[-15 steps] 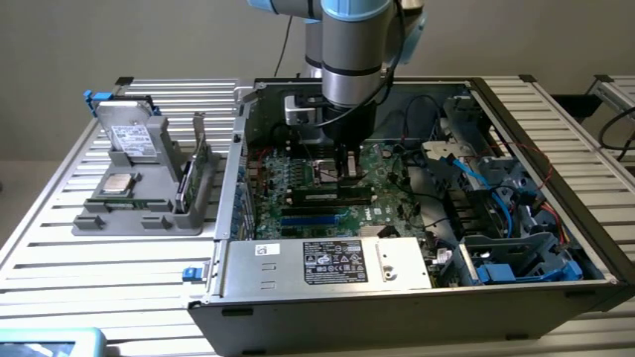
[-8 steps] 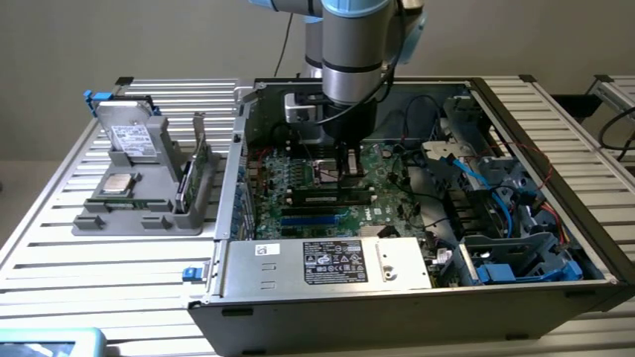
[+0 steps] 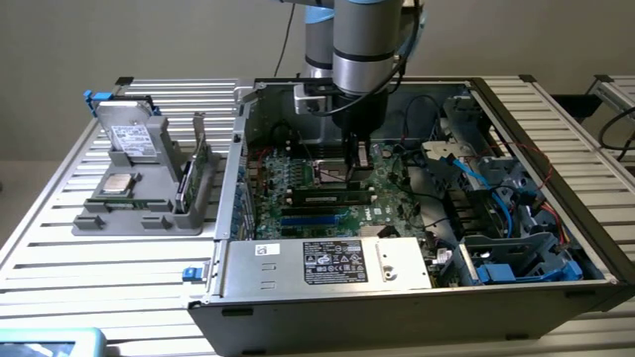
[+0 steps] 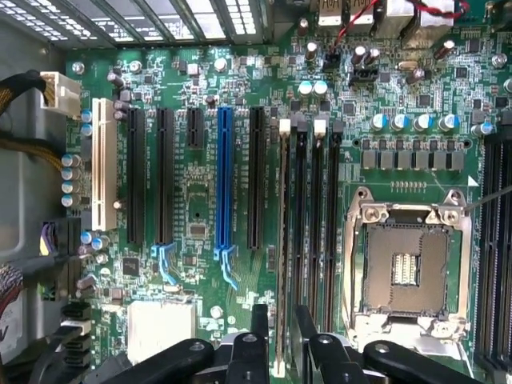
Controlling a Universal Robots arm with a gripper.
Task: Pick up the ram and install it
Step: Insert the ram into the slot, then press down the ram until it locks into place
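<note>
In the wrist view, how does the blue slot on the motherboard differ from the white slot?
The blue slot is slimmer and longer, while the white slot is broader and shorter. The blue slot lies between black slots, whereas the white slot sits outermost in the row, beside the cables. Both are empty and run parallel to each other.

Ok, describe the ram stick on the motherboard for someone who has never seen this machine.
Look inside the open computer case at the green motherboard. Between the square processor socket and the blue slot lies a bank of black memory slots. The ram stands in the outermost one, toward the blue slot: the only filled one, a dark stick with a pale label.
</note>
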